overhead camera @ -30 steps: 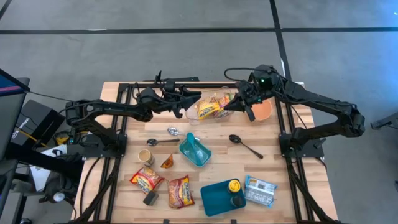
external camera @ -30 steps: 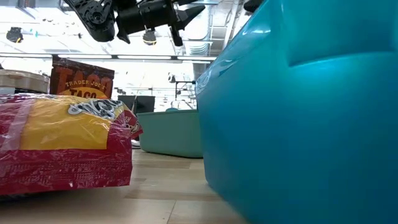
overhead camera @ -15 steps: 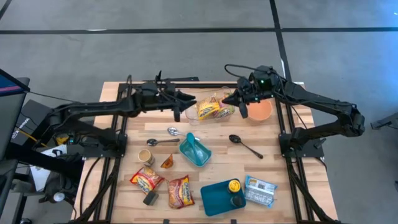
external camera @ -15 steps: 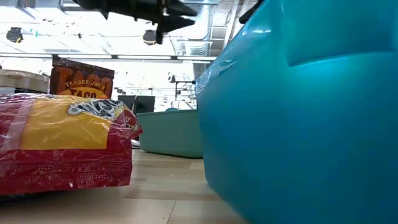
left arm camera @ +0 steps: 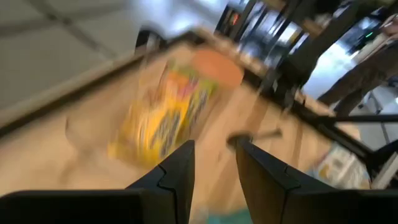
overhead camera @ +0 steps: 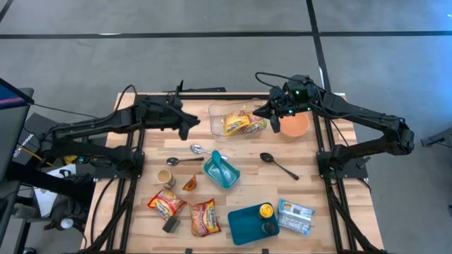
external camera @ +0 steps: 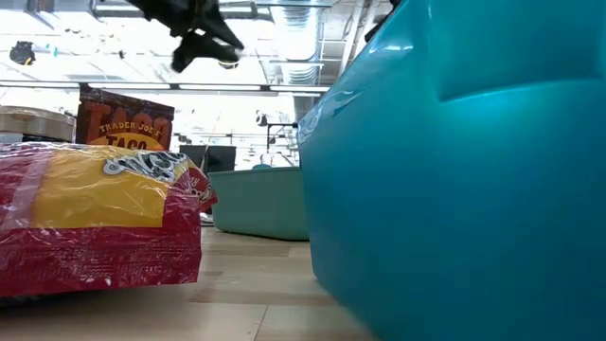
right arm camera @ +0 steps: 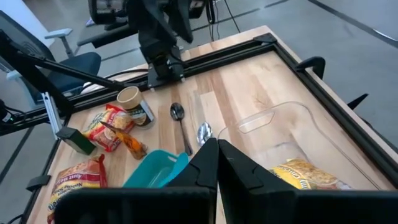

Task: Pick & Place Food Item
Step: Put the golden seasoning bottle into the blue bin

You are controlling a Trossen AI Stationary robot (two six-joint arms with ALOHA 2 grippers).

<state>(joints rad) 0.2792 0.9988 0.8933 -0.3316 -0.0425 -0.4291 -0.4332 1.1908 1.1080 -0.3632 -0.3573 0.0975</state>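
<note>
Two packets in clear tub (overhead camera: 215,113); orange bowl (overhead camera: 295,125) beside

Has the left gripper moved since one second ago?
Yes. In the high view the left gripper has drawn back leftward, away from the clear container, which it reached before.

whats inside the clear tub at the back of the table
A yellow snack bag lies in the clear tub, with more packaging beside it under the right end effector; that part is covered.
</note>
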